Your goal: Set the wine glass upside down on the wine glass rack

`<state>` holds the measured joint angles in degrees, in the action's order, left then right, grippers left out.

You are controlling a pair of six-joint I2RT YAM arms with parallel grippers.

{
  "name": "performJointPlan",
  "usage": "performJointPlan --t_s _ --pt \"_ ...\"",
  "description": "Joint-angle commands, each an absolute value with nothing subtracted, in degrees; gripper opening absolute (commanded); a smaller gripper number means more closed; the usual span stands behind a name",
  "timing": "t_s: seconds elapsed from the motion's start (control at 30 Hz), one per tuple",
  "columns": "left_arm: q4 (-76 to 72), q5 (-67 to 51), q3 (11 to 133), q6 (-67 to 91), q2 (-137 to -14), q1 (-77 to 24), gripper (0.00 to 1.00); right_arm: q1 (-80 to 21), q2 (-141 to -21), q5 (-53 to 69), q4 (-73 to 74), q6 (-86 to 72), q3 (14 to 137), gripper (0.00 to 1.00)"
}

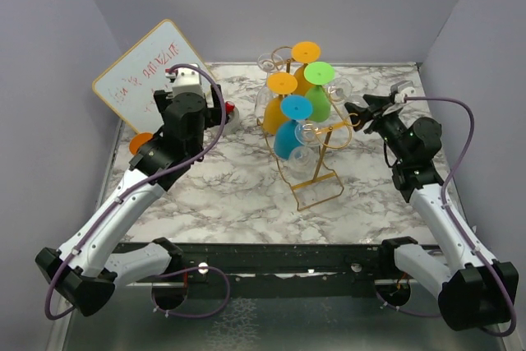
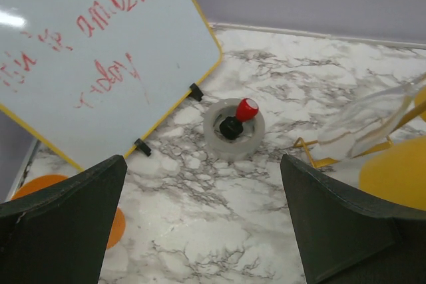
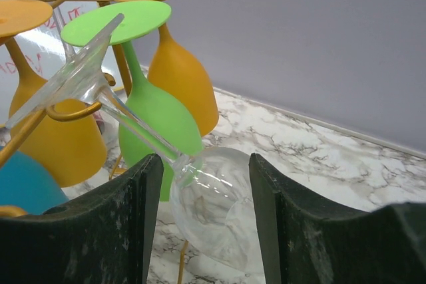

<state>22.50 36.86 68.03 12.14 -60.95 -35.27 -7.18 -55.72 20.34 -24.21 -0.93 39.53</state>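
From above, the wine glass rack (image 1: 316,182) stands on the marbled counter (image 1: 222,195), a little right of the middle. Orange, green and blue coloured glasses (image 1: 289,139) hang from it bowl-down. The wine glass (image 1: 339,93), a clear one, is at the rack's right side, just in front of the right tool (image 1: 355,111), which reaches in from the right. The left arm stretches toward the back left, where a whiteboard (image 1: 148,67) leans against the wall.

In the left wrist view, the left tool (image 2: 203,161) is spread wide with nothing between its fingers. It hangs over bare counter. Ahead of it lies a tape roll (image 2: 233,131) with a red-and-black object inside, just beside the whiteboard's lower edge. An orange disc (image 2: 40,187) shows at the far left.

In the right wrist view, the wine glass's foot sits over a gold hook (image 3: 80,108) of the rack, in front of the green glass (image 3: 156,118). Its stem slants down to the bowl, which lies upside down between the fingers (image 3: 106,231) of the right tool (image 3: 206,157). The fingers stand apart, close on either side of the bowl. I cannot tell whether they press it or only flank it.
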Motion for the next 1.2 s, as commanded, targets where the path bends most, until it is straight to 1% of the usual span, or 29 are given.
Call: performJointPlan --t_s 0.0,0.13,0.33,0.43,0.63,0.93,1.17 --pt "28.1 43.8 66.6 13.9 -59.7 -31.9 0.99 -7.0 -53.3 13.1 -25.3 -2.4 39.0 0.59" --pt "30.5 42.9 65.0 15.2 -59.5 -27.0 0.99 -7.0 -52.9 8.1 -24.7 -3.1 39.3 0.59" --pt "32.7 37.4 62.6 18.4 -60.6 -18.2 0.99 -7.0 -53.0 -6.1 -23.9 -5.0 39.8 0.59" --pt "33.0 36.0 60.9 19.5 -60.8 -14.8 0.98 -7.0 -53.0 -9.1 -22.9 -5.0 40.7 0.59" --pt "32.5 32.5 58.5 19.8 -62.5 -9.7 0.91 -7.0 -52.9 -9.5 -22.0 -5.2 42.0 0.59" --pt "31.7 27.1 56.6 19.8 -65.4 -5.6 0.74 -7.0 -53.2 -8.8 -20.5 -5.3 43.6 0.59" --pt "31.7 25.8 54.5 19.6 -66.6 -3.6 0.68 -7.0 -53.1 -8.6 -19.8 -5.8 44.6 0.59"
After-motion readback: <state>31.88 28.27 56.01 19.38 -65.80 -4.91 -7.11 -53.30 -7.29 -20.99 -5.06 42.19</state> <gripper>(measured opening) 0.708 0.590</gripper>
